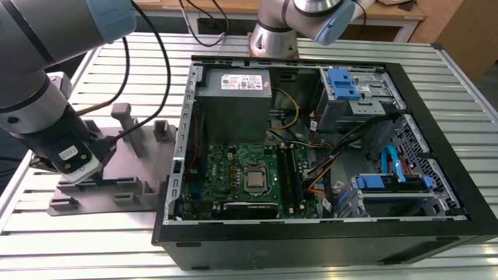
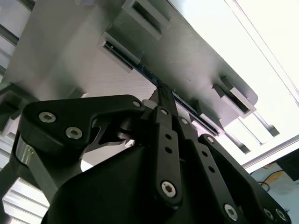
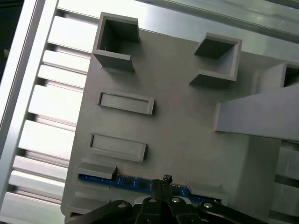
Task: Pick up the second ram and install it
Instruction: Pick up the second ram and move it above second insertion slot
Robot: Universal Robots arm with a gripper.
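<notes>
The ram (image 3: 126, 181) lies long in the gray holder's (image 3: 187, 126) slot, right under the gripper (image 3: 160, 183), whose fingers pinch together across its middle.

The second ram (image 3: 122, 181), a long, narrow blue circuit-board strip, stands on its long edge in a slot along the rim of the flat grey plastic holder (image 3: 177, 126), its middle pinched by the end effector (image 3: 160, 183).

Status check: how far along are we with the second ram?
Done: gripper is at the gray fixture. In hand: it looks shut on the second ram, not yet lifted from its slot. Left: the lift and seating on the motherboard.
</notes>
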